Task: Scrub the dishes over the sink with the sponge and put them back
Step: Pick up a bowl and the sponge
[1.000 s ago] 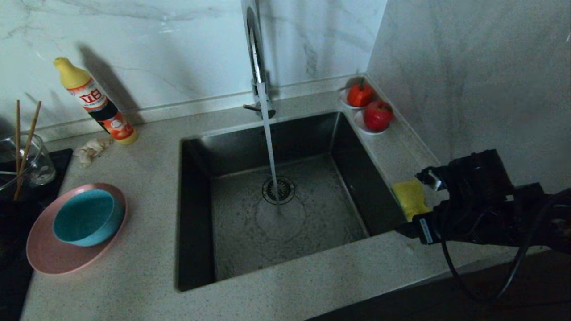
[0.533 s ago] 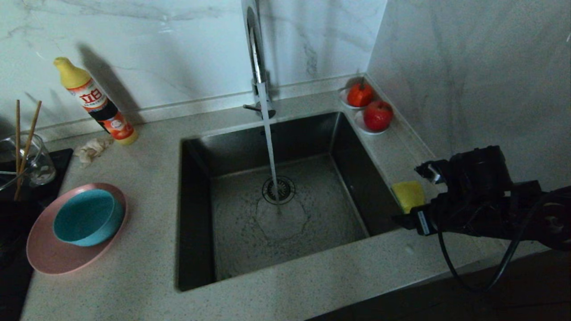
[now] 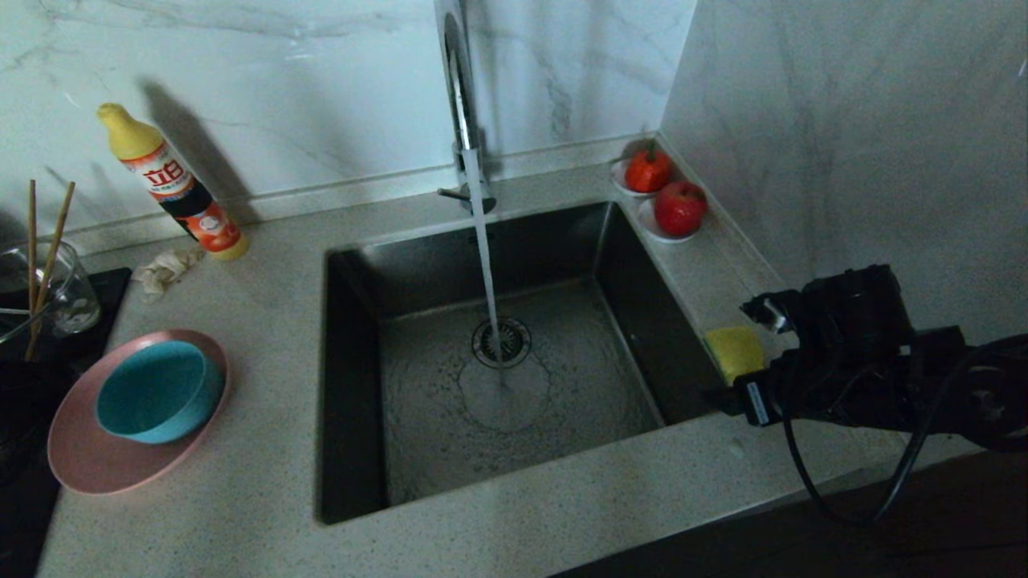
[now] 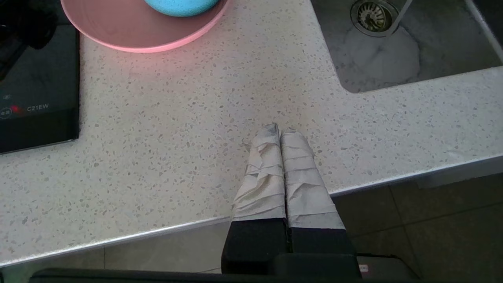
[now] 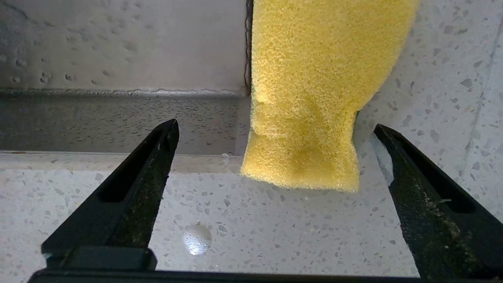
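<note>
Shifted slightly toward the yellow sponge [image 5: 310,98], the spread-fingered right gripper [image 5: 275,157] is best centred on it before being closed; the left gripper [image 4: 279,135] is parked, fingers together.

Pale speckled stone tabletop [image 3: 265,321], cream flecked with grey and brown grains. White marble wall [image 3: 321,88] with faint grey veins. Dull grey square steel sink [image 3: 353,385] with a dark round drain strainer [image 3: 501,341] and shiny chrome faucet [image 3: 459,96]. Bright yellow porous rectangular sponge [image 5: 314,98] on the sink's rim. Wide shallow pink round plate [image 3: 88,457] under a teal-blue round bowl [image 3: 157,391]. Thin tan wooden chopsticks [image 3: 50,257] in a clear glass cup [image 3: 68,293]. Yellow-capped detergent bottle [image 3: 173,183], labelled white, red, black and orange. Two red round fruits [image 3: 679,206] on small white saucers [image 3: 652,227]. Matt black right end effector [image 5: 271,133]; left end effector [image 4: 279,131] wrapped in creased white tape above black.
</note>
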Robot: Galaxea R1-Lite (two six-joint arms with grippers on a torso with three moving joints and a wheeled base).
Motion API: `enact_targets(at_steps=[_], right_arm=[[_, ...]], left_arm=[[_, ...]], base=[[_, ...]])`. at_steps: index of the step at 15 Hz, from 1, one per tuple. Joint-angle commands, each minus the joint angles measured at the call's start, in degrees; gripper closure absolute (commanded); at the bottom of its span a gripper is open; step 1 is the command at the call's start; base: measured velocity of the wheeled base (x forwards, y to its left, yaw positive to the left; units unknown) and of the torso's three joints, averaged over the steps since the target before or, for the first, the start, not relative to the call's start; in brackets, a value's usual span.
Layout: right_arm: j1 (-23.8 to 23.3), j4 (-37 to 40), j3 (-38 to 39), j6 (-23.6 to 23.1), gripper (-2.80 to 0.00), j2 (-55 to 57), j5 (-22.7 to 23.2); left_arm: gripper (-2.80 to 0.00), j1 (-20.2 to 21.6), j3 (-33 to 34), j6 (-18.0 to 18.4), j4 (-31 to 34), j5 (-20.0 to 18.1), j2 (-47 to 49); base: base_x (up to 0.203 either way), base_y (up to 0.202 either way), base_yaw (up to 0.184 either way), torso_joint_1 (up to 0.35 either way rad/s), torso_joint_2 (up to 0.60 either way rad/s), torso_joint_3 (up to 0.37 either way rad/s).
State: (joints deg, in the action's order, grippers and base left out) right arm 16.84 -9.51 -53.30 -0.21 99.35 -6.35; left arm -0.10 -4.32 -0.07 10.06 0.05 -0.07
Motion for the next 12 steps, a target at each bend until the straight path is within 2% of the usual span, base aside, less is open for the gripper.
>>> enact_targets(at_steps=[1,2,12], right_arm=[[0.0,0.4,0.0,-0.1,-2.80,0.3,-0.1],[0.0,0.4,0.0,-0.1,0.00,0.2,-0.1],[0.0,1.9,-0.2,-0.8,0.00,-1.5,-0.8]], left_arm=[[0.00,0.0,0.0,0.0,0.0,0.0,-0.1],[0.00,0.0,0.0,0.0,0.0,0.0,-0.1],[0.00,0.0,0.0,0.0,0.1,0.0,0.0]], base=[[0.000,0.000,0.000,0.000,0.00,0.000],[0.000,0.000,0.000,0.000,0.00,0.000],[0.000,0.000,0.000,0.000,0.00,0.000]])
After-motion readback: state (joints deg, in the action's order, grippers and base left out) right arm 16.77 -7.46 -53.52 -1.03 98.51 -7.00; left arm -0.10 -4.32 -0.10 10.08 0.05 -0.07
